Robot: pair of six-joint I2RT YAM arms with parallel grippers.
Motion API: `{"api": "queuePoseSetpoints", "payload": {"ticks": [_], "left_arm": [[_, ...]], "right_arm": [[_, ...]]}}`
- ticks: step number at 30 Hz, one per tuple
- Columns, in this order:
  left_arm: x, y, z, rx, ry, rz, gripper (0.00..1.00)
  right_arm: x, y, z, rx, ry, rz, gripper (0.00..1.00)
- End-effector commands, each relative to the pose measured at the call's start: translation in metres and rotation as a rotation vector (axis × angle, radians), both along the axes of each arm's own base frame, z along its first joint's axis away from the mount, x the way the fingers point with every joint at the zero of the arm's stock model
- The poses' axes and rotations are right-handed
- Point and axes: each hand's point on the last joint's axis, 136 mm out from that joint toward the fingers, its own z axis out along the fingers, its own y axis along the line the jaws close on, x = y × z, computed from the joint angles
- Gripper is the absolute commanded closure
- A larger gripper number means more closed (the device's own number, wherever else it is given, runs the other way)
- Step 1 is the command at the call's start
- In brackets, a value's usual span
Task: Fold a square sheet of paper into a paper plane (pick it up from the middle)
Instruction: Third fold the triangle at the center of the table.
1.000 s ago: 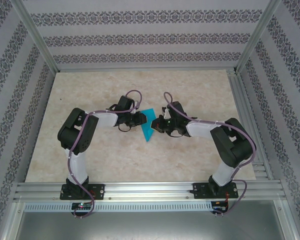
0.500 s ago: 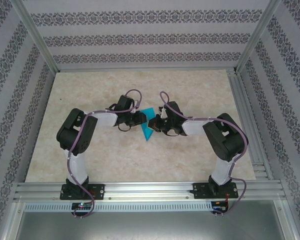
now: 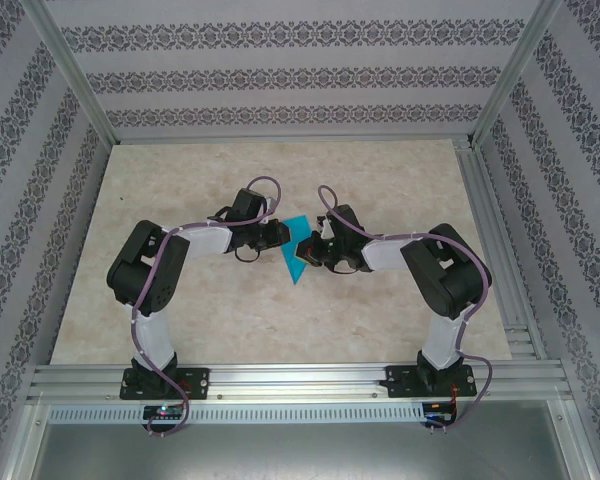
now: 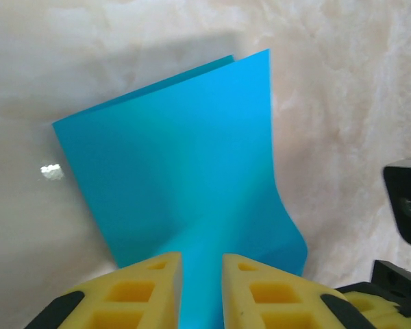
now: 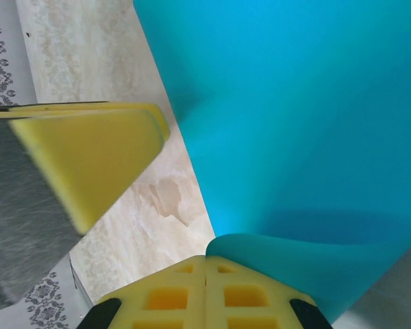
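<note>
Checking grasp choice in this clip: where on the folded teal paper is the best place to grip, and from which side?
Best guess: the free edge of the teal paper, approached side-on along the table. It lies folded and thin; only its raised edges give the left gripper something to pinch.

A beige marbled table [image 3: 180,300] sits inside patterned walls [image 3: 280,70] and aluminium framing [image 3: 300,380].

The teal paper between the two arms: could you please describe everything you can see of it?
The teal paper is thin, plain and matte, already folded over: a second layer's edge peeks out along its far side. It stands partly lifted off the marbled table, curling near the bottom. The left tool is closing around its near edge with yellow pads, and the right tool, shut, grips another curled edge.
</note>
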Motion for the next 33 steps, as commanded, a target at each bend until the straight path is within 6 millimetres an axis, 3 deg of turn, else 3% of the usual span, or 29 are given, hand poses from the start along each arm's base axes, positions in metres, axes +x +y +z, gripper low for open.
{"api": "queuePoseSetpoints", "payload": {"ticks": [1, 33], "left_arm": [[-0.002, 0.008, -0.018, 0.045, 0.043, 0.012, 0.79], [-0.004, 0.009, -0.026, 0.068, 0.076, 0.003, 0.81]], "right_arm": [[0.001, 0.013, 0.005, 0.03, -0.026, 0.036, 0.95], [0.005, 0.018, -0.007, 0.03, -0.009, 0.041, 0.95]]}}
